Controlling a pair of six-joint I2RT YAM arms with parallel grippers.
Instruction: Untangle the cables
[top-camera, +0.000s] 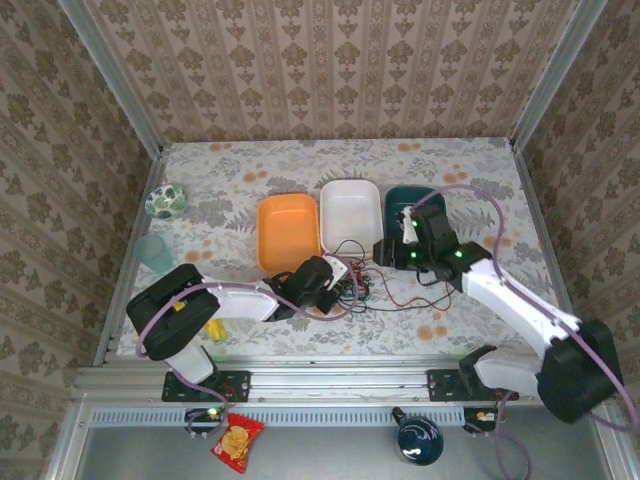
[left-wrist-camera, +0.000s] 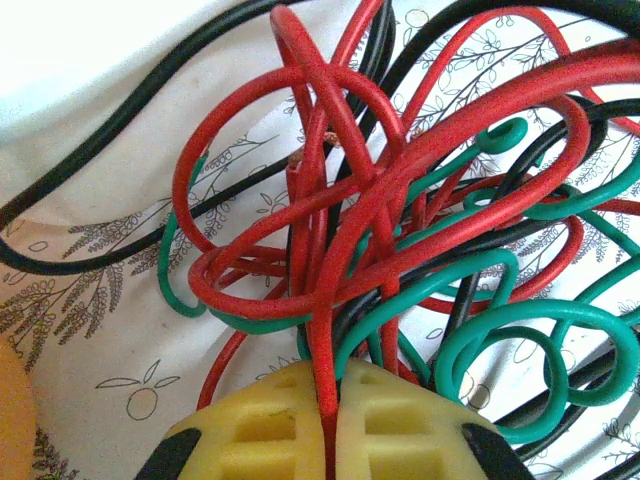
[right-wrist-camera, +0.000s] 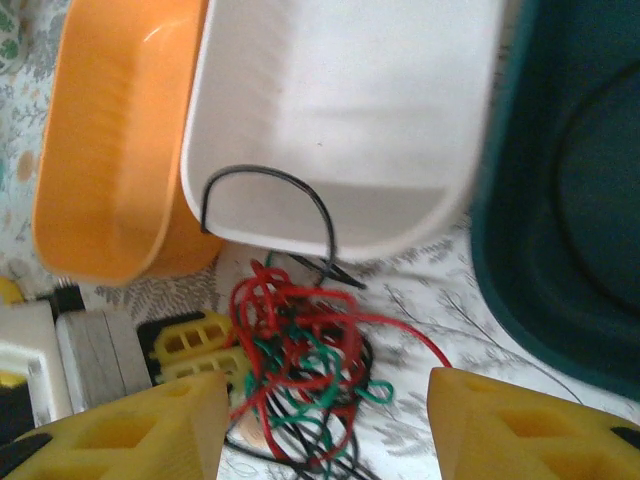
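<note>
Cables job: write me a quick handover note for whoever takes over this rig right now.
Left pincer: shut on the red cable, right at the knot.
Right pincer: open, holding nothing, above the knot.
Cables: the red one, the black cable and the green cable sit in one knot on the table, just in front of the white tray. One black loop lies against that tray's near wall.
Done: one red strand gripped, nothing separated.
Left: work each cable free of the knot, probably red first.
</note>
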